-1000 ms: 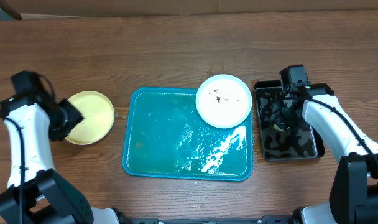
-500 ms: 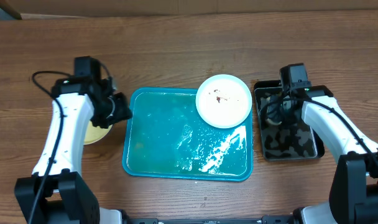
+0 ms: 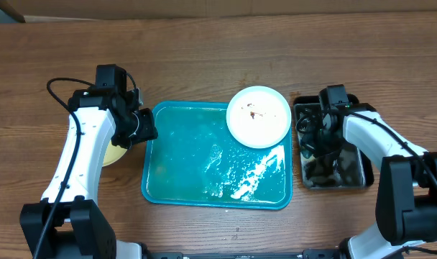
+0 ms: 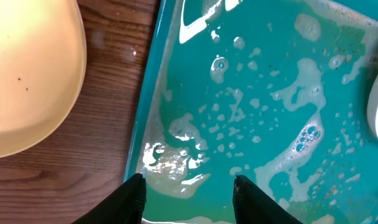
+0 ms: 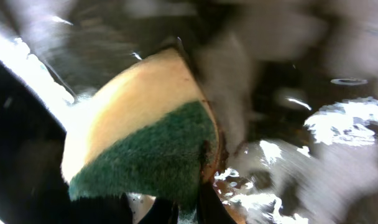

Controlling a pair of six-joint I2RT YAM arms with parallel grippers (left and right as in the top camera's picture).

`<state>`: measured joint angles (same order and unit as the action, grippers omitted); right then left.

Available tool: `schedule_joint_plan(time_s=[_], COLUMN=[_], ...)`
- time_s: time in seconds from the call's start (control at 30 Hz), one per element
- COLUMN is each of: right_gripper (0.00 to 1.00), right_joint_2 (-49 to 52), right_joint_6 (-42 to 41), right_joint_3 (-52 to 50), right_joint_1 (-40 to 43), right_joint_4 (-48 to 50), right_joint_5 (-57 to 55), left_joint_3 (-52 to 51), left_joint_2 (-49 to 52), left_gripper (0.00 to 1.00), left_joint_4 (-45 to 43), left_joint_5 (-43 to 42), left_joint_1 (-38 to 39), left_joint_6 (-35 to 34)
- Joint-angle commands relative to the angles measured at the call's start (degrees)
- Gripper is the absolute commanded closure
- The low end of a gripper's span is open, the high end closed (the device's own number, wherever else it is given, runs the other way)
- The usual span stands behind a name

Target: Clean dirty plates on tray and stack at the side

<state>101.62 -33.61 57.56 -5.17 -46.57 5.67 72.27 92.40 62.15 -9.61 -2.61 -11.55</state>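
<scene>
Soapy teal tray (image 3: 175,180) runs nine-to-three, round white plate (image 3: 259,116) at its one o'clock; left gripper (image 4: 189,184) gapes empty, right gripper (image 5: 161,208) pinches a yellow-green sponge (image 5: 145,143).

We see a brown wood-grain table (image 3: 204,57) carrying three things in a row: a pale yellow plate (image 4: 27,74) on the left, a large teal tray (image 3: 148,162) in the middle and a black tub (image 3: 326,169) on the right. The plate lies just beside the tray's left rim, with a strip of damp wood between them. The tub sits just beside the tray's right end.
</scene>
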Motion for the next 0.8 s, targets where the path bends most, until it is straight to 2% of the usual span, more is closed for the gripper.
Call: schedule_joint_plan(time_s=[0.0,0.03,0.13,0.2,0.3,0.4,0.43,0.57,0.67,0.73,0.77], right_gripper=[0.96,0.96,0.96,0.96,0.96,0.96,0.96,0.96,0.96,0.96,0.96], right_joint_2=[2.4,2.4,2.4,2.4,2.4,2.4,2.4,2.4,2.4,2.4,2.4], right_joint_6=[-12.24,-11.15,-1.25,4.02,7.87,-1.25,-2.93,-5.07,6.51,12.46,12.44], right_joint_3=[-2.56,-2.56,-2.56,-2.56,-2.56,-2.54,-2.54,-2.54,-2.54,-2.54,-2.54], right_joint_1=[2.95,2.99,2.14,0.52,-0.9,0.09,0.85,3.93,3.93,2.86,2.56], right_joint_4=[-0.92,-0.28,1.97,1.46,-2.21,-5.29,-5.49,-3.26,0.68,0.09,-1.25], right_joint_5=[-4.48,-0.96,11.45,14.38,7.61,-5.92,-7.41,-1.6,7.63,5.55,1.05], left_joint_3=[0.96,0.96,0.96,0.96,0.96,0.96,0.96,0.96,0.96,0.96,0.96], left_joint_2=[0.07,0.07,0.07,0.07,0.07,0.07,0.07,0.07,0.07,0.07,0.07], left_gripper=[0.53,0.53,0.53,0.53,0.53,0.54,0.54,0.54,0.54,0.54,0.54], left_joint_4=[0.26,0.2,-0.15,-0.39,-0.37,-0.24,-0.17,0.17,0.11,-0.02,-0.04], left_joint_5=[0.83,0.81,0.81,0.81,0.81,0.79,0.81,0.83,0.81,0.81,0.81], left_joint_1=[0.31,0.31,0.31,0.31,0.31,0.31,0.31,0.31,0.31,0.31,0.31], left_joint_6=[1.31,1.29,1.29,1.27,1.29,1.29,1.29,1.29,1.27,1.27,1.27])
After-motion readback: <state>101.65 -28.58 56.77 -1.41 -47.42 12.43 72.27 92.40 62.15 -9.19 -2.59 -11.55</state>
